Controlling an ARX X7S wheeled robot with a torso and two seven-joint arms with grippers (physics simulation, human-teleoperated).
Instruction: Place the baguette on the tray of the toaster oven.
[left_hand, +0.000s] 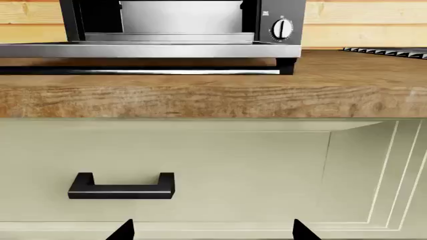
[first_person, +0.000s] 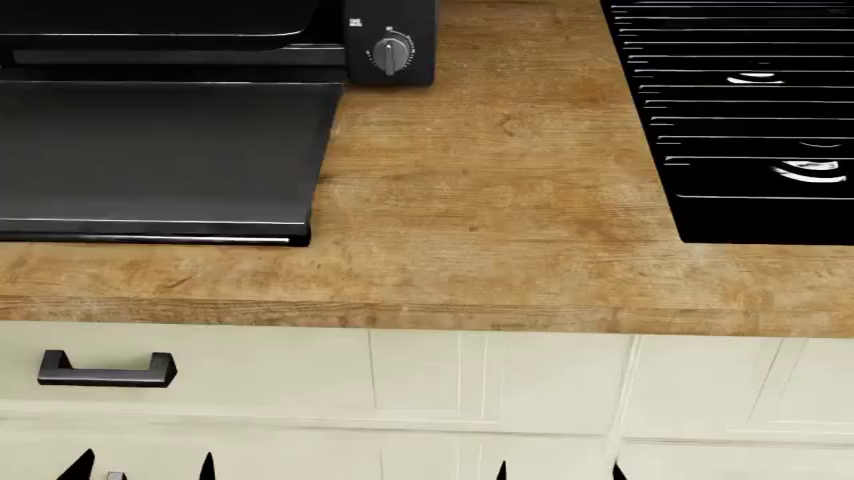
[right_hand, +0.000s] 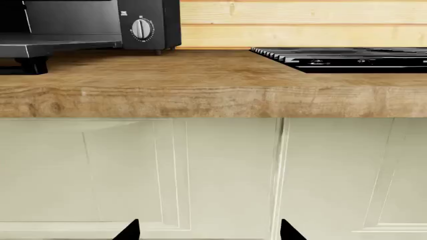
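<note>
The baguette is not in view. The black toaster oven (first_person: 387, 40) stands at the counter's back left, with a round knob on its right panel. It also shows in the left wrist view (left_hand: 283, 20) and the right wrist view (right_hand: 143, 25). Its door (first_person: 160, 150) lies open flat on the counter. A thin shiny rim in the oven mouth looks like the tray's (first_person: 160, 35) front edge; the rest is hidden. My left gripper (first_person: 140, 468) (left_hand: 213, 232) and right gripper (first_person: 558, 470) (right_hand: 210, 231) are open and empty, low in front of the cabinet fronts.
A black ribbed cooktop (first_person: 747, 110) sits at the counter's right. Bare wooden counter (first_person: 494, 200) lies between it and the oven. A black drawer handle (first_person: 107, 370) is on the cream cabinet front (first_person: 427, 380) below the counter's front edge.
</note>
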